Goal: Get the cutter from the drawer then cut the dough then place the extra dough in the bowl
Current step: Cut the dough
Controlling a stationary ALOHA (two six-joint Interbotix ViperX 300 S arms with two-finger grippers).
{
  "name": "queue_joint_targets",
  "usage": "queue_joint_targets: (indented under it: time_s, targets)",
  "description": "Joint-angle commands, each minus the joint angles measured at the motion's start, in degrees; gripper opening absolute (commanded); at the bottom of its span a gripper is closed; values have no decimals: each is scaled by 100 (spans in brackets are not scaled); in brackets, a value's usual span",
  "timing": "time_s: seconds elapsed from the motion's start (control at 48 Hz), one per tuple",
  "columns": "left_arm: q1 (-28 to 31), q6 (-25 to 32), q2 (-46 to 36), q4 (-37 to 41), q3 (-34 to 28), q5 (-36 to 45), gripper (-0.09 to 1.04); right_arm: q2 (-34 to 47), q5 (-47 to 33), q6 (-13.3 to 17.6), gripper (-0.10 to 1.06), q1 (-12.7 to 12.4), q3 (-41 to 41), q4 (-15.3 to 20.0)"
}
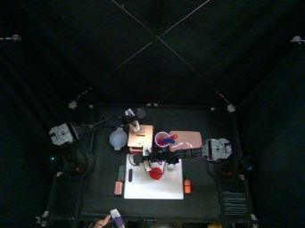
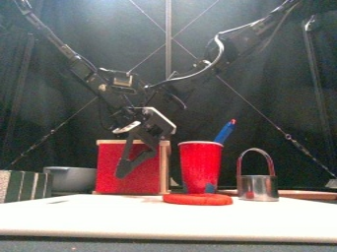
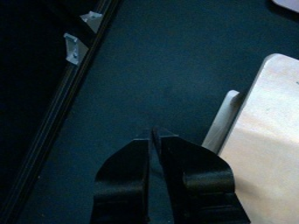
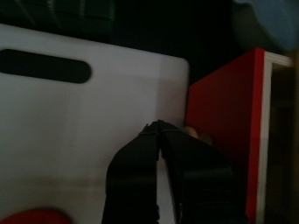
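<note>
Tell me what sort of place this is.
Probably a robot test booth staged as a toy kitchen. Black curtains close it in, and a white cutting board, red dough and a metal cutter are laid out on the table.

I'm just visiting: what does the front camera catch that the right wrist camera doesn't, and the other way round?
Of the two, only the front view shows the red cup, the blue knife in it, and the metal cutter to the cup's right. Of the two, only the right wrist view shows the grip hole of the board, past the right gripper, whose jaws are shut. Both show the board, the red dough, the red drawer front and the bowl.
</note>
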Motion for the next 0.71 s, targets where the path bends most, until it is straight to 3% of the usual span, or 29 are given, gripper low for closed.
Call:
queue_joint_targets:
  time_s: [0.021,0.208,0.438,0.542,0.708]
  targets:
    - [-9,-18,-18,-9,0,-70,56,-193,-44,-18,19,-378,-141,-62]
    - [26,-18,-9,-79,0,-167,56,-202,-9,-53,19,-677,-114,-79]
    - [114,-44,-9,-88,0,-167,56,-220,-9,-79,19,-659,-193,-79]
    - [149,-44,-35,-97,0,-202,56,-281,-9,-35,19,-466,-220,-26]
    - [281,-53,-114,-105,9,-439,56,-606,9,-44,19,114,-211,264]
